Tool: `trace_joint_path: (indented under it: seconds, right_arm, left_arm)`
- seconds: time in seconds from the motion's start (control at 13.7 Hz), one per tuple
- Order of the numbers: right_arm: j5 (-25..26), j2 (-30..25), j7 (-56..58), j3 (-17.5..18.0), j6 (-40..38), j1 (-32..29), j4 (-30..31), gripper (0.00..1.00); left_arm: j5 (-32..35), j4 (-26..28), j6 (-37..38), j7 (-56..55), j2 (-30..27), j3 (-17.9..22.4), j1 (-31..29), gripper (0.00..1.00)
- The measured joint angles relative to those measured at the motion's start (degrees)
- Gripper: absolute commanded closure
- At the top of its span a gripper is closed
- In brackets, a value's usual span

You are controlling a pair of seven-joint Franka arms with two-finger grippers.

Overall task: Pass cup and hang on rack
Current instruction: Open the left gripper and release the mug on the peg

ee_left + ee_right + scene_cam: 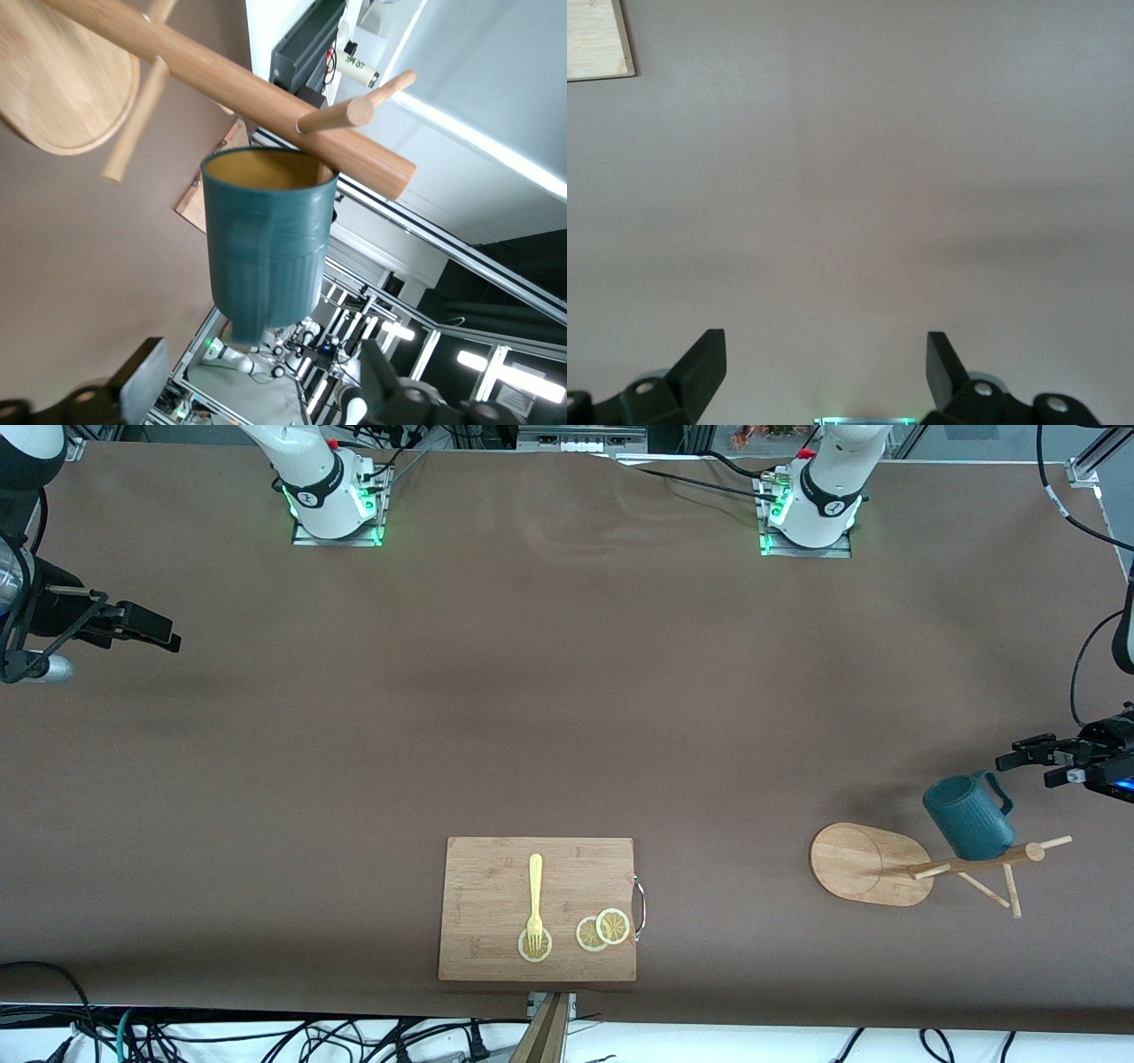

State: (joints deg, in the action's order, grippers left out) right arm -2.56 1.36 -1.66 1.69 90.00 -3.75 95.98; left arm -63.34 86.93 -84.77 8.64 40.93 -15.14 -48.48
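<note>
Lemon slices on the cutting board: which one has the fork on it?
The lone lemon slice under the fork tines, toward the right arm's end of the cutting board. The other two slices overlap near the board's metal handle.

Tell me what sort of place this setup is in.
Most likely a robotics lab. Two arm bases are bolted to a long brown-covered table, loose cables trail along its edge, and only staged props sit on it: a cutting board, a rack and a cup.

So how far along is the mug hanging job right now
Nearly finished. The cup already hangs on the rack. The left claw is open beside the cup, holding nothing. The right claw waits open at its end of the table. Only pulling the left arm away seems left.
</note>
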Motion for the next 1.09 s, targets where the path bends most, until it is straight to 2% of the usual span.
trace_joint_path:
  seconds: [0.15, 0.29, 0.58, 0.87, 1.09]
  right_arm:
    - [0.0, 0.0, 0.0, 0.0, 0.0, 0.0, 0.0, 0.00]
    - [0.0, 0.0, 0.0, -0.2, 0.0, 0.0, 0.0, 0.00]
    - [0.0, 0.0, 0.0, -0.3, -0.1, 0.0, -0.1, 0.00]
    - [0.0, 0.0, 0.0, -0.3, -0.1, 0.0, -0.1, 0.00]
    - [0.0, 0.0, 0.0, -0.3, -0.2, 0.0, -0.1, 0.00]
  left_arm:
    - [5.2, -1.0, 1.6, 3.6, -2.0, -0.1, -1.3, 0.00]
    - [9.7, -1.2, 3.6, 6.2, -6.5, -0.1, -1.9, 0.00]
    - [18.3, 0.9, 6.1, 6.4, -20.6, -0.7, -0.9, 0.00]
    - [27.5, 5.3, 6.3, 5.7, -36.4, -0.7, 6.5, 0.00]
    - [35.5, 7.7, 4.7, 0.2, -44.9, -0.5, 14.6, 0.00]
